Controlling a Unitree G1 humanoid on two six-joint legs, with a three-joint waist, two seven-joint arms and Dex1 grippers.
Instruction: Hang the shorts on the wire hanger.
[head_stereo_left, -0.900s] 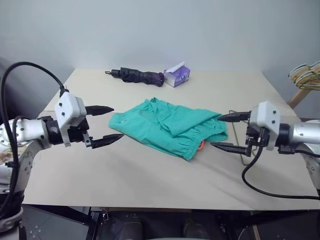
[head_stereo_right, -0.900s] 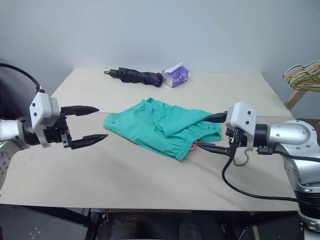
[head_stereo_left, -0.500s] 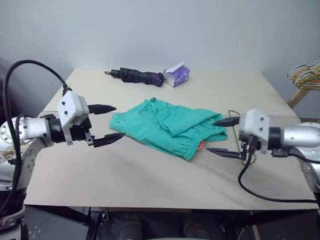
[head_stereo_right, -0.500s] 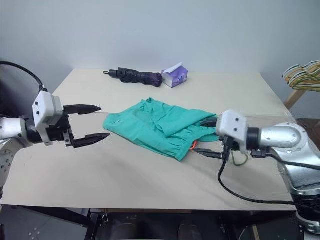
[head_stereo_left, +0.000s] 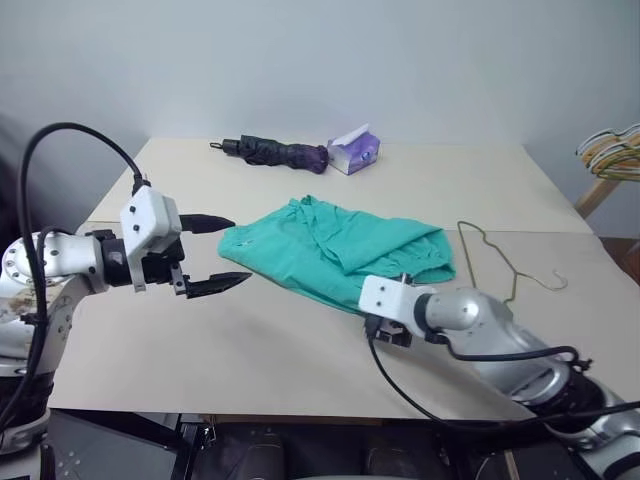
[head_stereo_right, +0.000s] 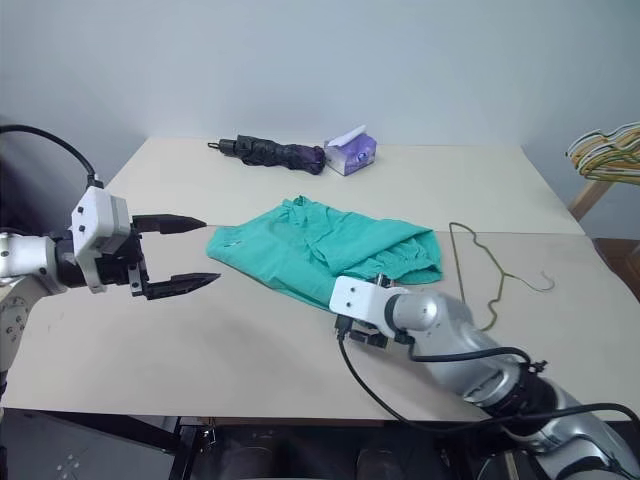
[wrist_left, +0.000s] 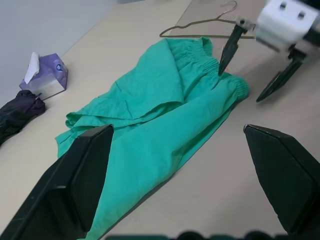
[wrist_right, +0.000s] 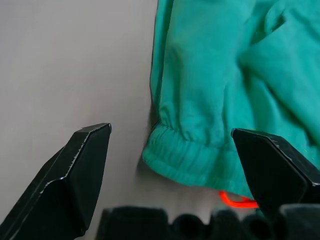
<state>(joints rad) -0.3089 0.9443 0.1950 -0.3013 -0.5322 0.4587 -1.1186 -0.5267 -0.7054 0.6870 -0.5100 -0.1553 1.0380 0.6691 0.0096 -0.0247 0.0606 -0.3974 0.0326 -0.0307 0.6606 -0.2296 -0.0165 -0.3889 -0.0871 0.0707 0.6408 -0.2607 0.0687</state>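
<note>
Your shorts (head_stereo_left: 335, 250) lie crumpled mid-table (head_stereo_left: 250, 350), wire hanger (head_stereo_left: 500, 265) flat just beside them. Right gripper (wrist_left: 252, 62) hovers spread over the waistband corner; left gripper (head_stereo_left: 222, 253) spread, holding nothing.

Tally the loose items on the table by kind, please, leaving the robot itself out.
Shorts: 1
Wire hanger: 1
Folded umbrella: 1
Tissue box: 1
Total: 4 on the table. The bundle of hangers off the table's right edge is not counted.
</note>
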